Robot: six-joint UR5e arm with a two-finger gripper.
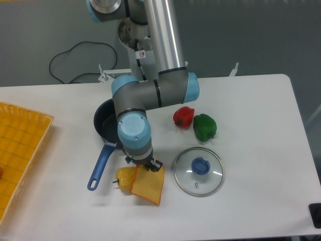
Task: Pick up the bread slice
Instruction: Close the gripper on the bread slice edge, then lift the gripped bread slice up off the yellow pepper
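Observation:
The bread slice (149,187) is a flat yellow-orange piece with a darker crust edge, near the front of the table, tilted with its upper edge raised. My gripper (151,166) points down at that upper edge and is shut on the bread slice. The arm's wrist hides most of the fingers. A small lumpy yellow pepper (125,176) touches the slice's left side.
A dark pan with a blue handle (101,165) lies left of the gripper, partly under the arm. A glass lid with a blue knob (199,170) sits to the right. A red pepper (183,116) and a green pepper (204,127) lie behind it. A yellow basket (20,150) is at far left.

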